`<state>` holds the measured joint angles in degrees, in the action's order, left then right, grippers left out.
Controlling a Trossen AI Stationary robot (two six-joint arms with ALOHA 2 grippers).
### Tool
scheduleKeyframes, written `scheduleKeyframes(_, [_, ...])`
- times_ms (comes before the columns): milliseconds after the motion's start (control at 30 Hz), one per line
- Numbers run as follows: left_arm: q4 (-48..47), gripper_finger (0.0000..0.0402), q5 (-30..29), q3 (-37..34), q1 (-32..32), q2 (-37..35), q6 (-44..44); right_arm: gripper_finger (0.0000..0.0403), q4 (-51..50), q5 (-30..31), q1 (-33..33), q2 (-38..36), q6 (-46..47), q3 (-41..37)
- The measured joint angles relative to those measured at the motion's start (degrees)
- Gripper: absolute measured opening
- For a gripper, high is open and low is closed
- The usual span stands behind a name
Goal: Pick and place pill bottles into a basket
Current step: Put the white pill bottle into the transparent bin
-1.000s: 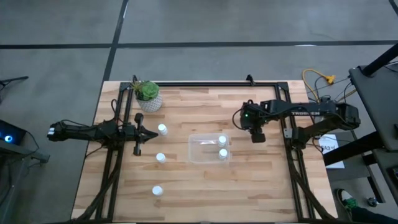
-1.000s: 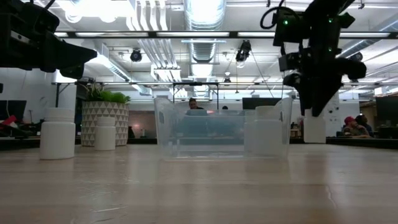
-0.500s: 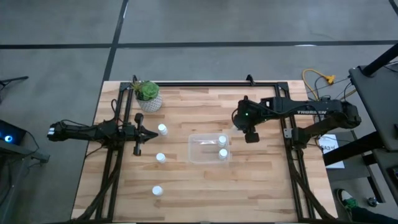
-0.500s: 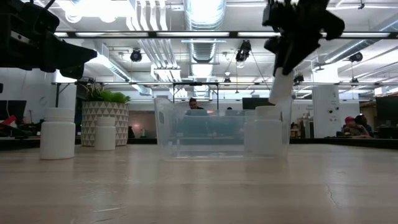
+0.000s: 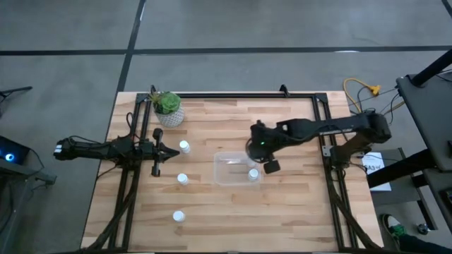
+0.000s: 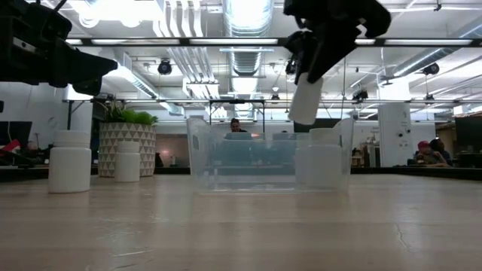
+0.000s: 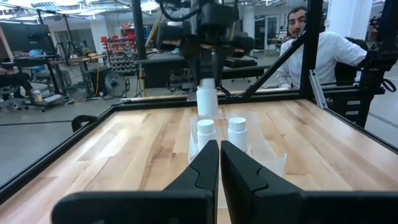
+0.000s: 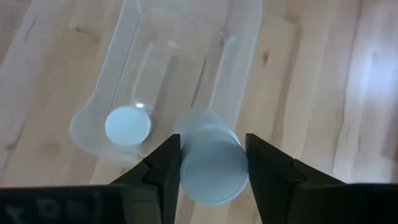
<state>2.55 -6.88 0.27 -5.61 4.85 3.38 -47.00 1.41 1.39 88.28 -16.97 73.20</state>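
My right gripper hangs over the right part of the clear basket, shut on a white pill bottle well above the rim. One bottle shows inside the basket from above; the left wrist view shows two there. Three more bottles stand on the wood left of the basket. My left gripper waits shut at the table's left, level, touching nothing. My right gripper pinches the bottle between its two fingers, one on each side of the round body near its upper end. The fingers slant down from the table's right. The bottle hangs below them, tilted, clear of the basket and table.
A white patterned pot with a green plant stands at the far left corner. A black frame borders the table along the sides and far edge. Bare wood lies near the front edge and right of the basket. A person sits beyond the table.
My right gripper has travelled toward the table's left edge and up, carrying the bottle from right of the basket to over its right part, tipping further from straight down as it went. The bottle has stayed in the hold, tilted and clear.
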Motion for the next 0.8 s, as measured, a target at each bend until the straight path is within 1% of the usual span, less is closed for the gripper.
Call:
scheduleKeyframes(200, [-0.1,0.0000,0.0,0.0,0.0,0.0,0.0,0.0137,0.1,0.0,0.3,6.7,-1.7,4.4])
scheduleKeyframes(400, [0.0,0.0000,0.0,0.0,0.0,0.0,0.0,0.0137,0.0,0.0,0.3,11.7,-2.9,6.5])
scheduleKeyframes(533, [0.0,0.0000,0.0,0.0,0.0,0.0,0.0,0.0137,-0.1,0.0,0.3,14.1,-3.0,6.9])
scheduleKeyframes(800, [-0.1,0.0000,0.0,0.0,0.0,0.0,0.0,0.0137,2.5,0.1,0.3,16.4,-4.3,6.9])
